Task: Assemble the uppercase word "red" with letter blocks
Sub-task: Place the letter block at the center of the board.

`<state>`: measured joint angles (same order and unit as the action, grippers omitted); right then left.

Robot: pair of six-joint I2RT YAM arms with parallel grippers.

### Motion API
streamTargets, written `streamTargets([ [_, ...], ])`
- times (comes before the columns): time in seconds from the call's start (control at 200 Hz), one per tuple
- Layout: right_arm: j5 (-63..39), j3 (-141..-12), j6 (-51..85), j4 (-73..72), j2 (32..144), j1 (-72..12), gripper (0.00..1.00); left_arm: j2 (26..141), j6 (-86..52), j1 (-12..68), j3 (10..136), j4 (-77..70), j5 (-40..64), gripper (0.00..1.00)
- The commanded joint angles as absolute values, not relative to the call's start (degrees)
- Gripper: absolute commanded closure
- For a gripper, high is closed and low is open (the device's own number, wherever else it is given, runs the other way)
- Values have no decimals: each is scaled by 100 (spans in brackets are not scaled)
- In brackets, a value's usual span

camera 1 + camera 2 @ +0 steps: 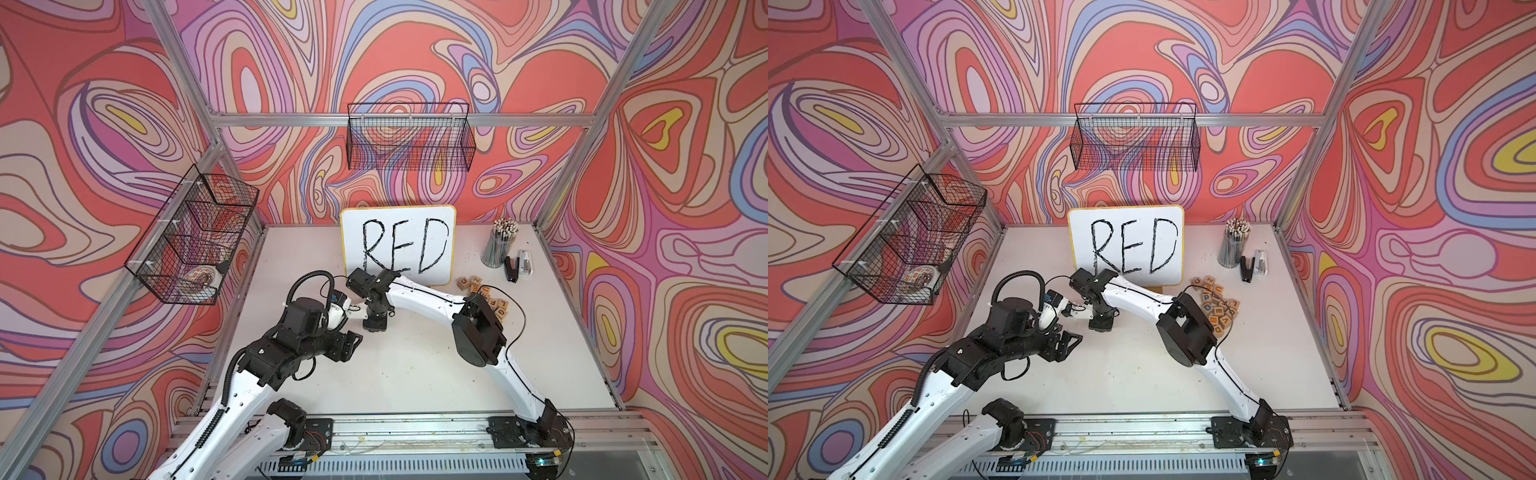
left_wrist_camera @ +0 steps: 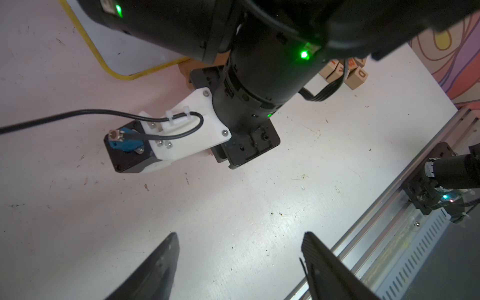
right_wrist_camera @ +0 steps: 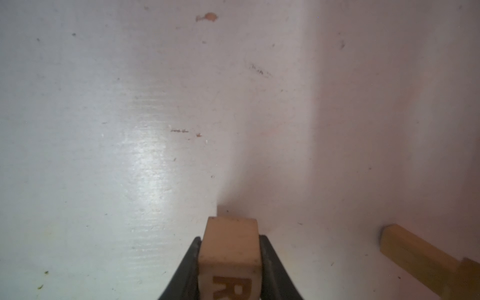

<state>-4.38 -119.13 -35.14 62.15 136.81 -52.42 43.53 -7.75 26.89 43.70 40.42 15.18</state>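
Note:
In the right wrist view my right gripper (image 3: 230, 241) is shut on a light-wood letter block (image 3: 230, 249) with an orange-brown R on its near face, just above the white table. In both top views that gripper (image 1: 375, 326) points down in front of the board, and the R block is hidden under it. The other letter blocks (image 1: 486, 297) (image 1: 1217, 303) lie in a loose pile to the right, partly behind the right arm. Close by on the left, my left gripper (image 1: 353, 338) (image 2: 240, 235) is open, with bare table between its fingers.
A white board (image 1: 399, 245) with handwritten RED leans at the back; its wooden stand (image 3: 420, 257) is close to the held block. A pencil cup (image 1: 500, 243) and stapler (image 1: 515, 266) stand back right. Wire baskets (image 1: 409, 137) hang on the walls.

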Motion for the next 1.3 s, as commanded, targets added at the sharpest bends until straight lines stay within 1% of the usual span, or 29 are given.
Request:
streamTargets([
  [0.0, -491, -11865, -3586, 6161, 13820, -5210, 75, 4307, -817, 2663, 4315, 3966, 1564, 23],
  [0.195, -510, -11865, -3602, 6108, 13842, -5204, 73, 4298, -818, 2663, 4315, 3964, 1564, 22],
  [0.481, -446, -11686, -3575, 5841, 13663, -5210, 61, 4289, -817, 2663, 4311, 3964, 1564, 22],
  [0.706, -401, -11628, -3576, 5784, 13536, -5210, 55, 4272, -809, 2664, 4315, 3964, 1573, 23],
  [0.996, -474, -11566, -3520, 5607, 13181, -5207, 54, 4236, -802, 2663, 4314, 3959, 1578, 23],
  [1.292, -573, -11679, -3425, 5847, 12922, -5206, 54, 4193, -793, 2673, 4315, 3968, 1591, 22],
])
